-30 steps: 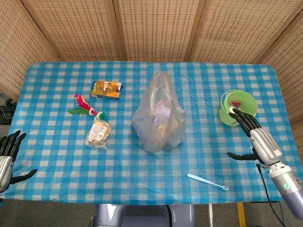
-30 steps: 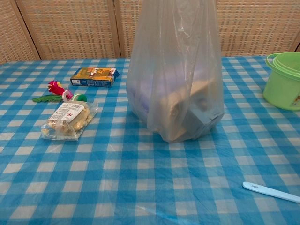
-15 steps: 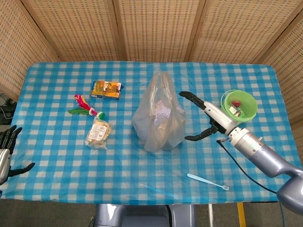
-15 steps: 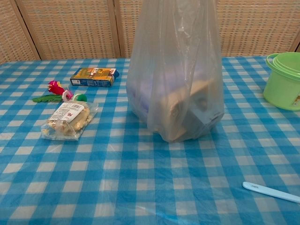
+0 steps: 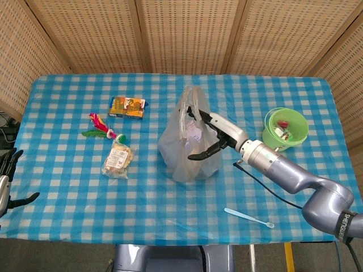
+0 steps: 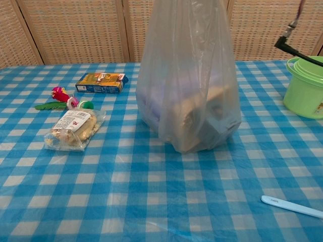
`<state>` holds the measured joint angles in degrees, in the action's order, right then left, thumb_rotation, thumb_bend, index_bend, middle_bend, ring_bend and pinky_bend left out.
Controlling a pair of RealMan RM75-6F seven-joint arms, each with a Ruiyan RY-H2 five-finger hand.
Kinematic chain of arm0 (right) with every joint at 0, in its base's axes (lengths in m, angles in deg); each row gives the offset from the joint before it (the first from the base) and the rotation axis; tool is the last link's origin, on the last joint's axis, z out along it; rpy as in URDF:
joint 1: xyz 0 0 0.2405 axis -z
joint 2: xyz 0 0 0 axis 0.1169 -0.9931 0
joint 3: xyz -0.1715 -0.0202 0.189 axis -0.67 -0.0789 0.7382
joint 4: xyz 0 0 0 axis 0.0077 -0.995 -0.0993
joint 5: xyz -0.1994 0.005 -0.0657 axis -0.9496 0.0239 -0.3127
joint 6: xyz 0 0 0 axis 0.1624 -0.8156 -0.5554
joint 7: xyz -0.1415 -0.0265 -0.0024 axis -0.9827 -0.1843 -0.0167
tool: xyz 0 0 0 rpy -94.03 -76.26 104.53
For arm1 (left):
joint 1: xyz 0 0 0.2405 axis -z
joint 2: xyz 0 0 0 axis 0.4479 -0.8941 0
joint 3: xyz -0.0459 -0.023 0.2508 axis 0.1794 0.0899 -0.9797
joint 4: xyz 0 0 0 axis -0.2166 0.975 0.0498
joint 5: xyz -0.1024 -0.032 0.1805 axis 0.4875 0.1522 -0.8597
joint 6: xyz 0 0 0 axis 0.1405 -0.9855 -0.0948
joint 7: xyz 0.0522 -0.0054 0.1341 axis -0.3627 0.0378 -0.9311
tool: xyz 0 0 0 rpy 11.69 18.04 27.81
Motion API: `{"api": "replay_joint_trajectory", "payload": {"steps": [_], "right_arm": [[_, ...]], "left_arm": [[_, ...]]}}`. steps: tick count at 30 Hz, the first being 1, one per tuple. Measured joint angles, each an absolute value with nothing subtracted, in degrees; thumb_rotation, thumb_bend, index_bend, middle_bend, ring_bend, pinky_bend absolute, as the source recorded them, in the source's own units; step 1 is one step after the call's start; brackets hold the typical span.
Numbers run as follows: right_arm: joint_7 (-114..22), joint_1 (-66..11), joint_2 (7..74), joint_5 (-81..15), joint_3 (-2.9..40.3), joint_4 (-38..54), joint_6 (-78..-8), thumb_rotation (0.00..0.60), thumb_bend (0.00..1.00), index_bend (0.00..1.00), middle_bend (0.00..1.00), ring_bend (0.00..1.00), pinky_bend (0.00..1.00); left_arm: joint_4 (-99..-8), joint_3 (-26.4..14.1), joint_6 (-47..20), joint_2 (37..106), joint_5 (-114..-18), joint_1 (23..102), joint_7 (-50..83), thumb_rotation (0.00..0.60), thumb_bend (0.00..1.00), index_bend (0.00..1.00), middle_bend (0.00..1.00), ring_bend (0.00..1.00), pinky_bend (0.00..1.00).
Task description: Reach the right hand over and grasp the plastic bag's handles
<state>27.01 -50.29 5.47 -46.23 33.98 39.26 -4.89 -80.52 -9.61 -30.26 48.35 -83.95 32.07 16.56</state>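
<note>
A clear plastic bag with boxed goods inside stands upright mid-table, its handles sticking up at the top. My right hand reaches in from the right and lies against the bag's upper right side. Its fingers reach through the handles, and the thumb is apart lower down; nothing is gripped. In the chest view the bag fills the centre, the handles are cut off by the top edge and the right hand is out of frame. My left hand shows partly at the left edge, off the table, fingers apart.
An orange box, a colourful toy and a snack packet lie left of the bag. A green bowl holding small items stands to the right, behind my forearm. A pale blue spoon lies near the front edge.
My right arm has swung left from beside the green bowl to the bag, where its fingers now reach through the handles. The left hand has slid further out of frame.
</note>
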Motion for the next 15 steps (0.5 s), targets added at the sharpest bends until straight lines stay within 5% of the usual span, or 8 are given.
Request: {"api": "replay_joint_trajectory", "payload": {"steps": [11, 15], "right_arm": [[38.5, -53.6, 11.7, -39.7, 41.9, 35.9, 1.1, 0.6, 0.0, 0.18, 0.26, 0.09, 0.01], [41.2, -53.4, 13.0, -38.2, 44.6, 35.0, 3.8, 0.6, 0.0, 0.17, 0.37, 0.2, 0.13]], "left_arm": [[-80.0, -9.0, -29.2, 48.1, -82.2, 32.6, 17.3, 0.6, 0.0, 0.0, 0.0, 0.0, 0.0], [-79.8, -8.8, -28.8, 48.1, -81.5, 32.8, 17.4, 0.6, 0.0, 0.0, 0.0, 0.0, 0.0]]}}
